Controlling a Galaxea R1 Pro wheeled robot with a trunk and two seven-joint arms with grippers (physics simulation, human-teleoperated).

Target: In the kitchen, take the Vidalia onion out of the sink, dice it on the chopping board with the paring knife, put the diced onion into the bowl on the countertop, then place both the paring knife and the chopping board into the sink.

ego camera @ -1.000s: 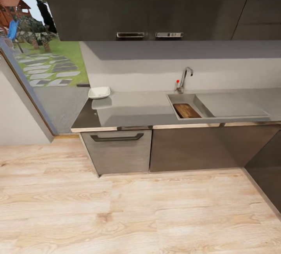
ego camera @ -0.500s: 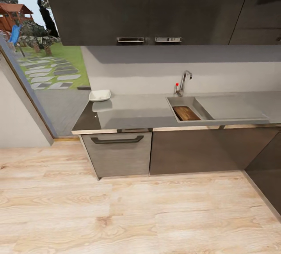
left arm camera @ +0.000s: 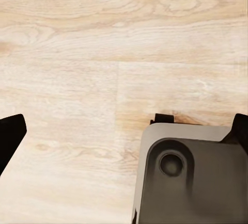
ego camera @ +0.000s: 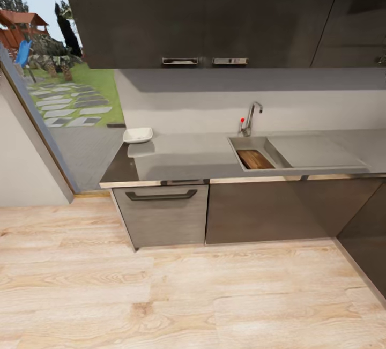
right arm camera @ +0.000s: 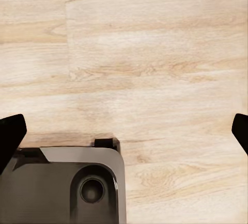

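Observation:
The chopping board (ego camera: 254, 159) lies inside the sink (ego camera: 242, 141), a brown slab in the grey basin under the chrome tap (ego camera: 251, 116). A white bowl (ego camera: 138, 135) sits at the far left of the grey countertop (ego camera: 182, 156). The Vidalia onion and the paring knife are hidden or out of view. My left gripper (left arm camera: 125, 133) is open above the wooden floor, its dark fingertips (left arm camera: 10, 136) far apart. My right gripper (right arm camera: 125, 131) is open too, over the floor, nothing between its fingers.
I stand back from the counter with pale wood floor (ego camera: 187, 295) between us. Dark upper cabinets (ego camera: 214, 11) hang over the worktop, dark base cabinets (ego camera: 257, 209) stand below. A large window (ego camera: 59, 97) is at left. My grey base (left arm camera: 191, 177) shows under both wrists.
The whole head picture has shifted: the counter sits lower and a bit smaller, so the camera has moved. Board, bowl and sink keep their places.

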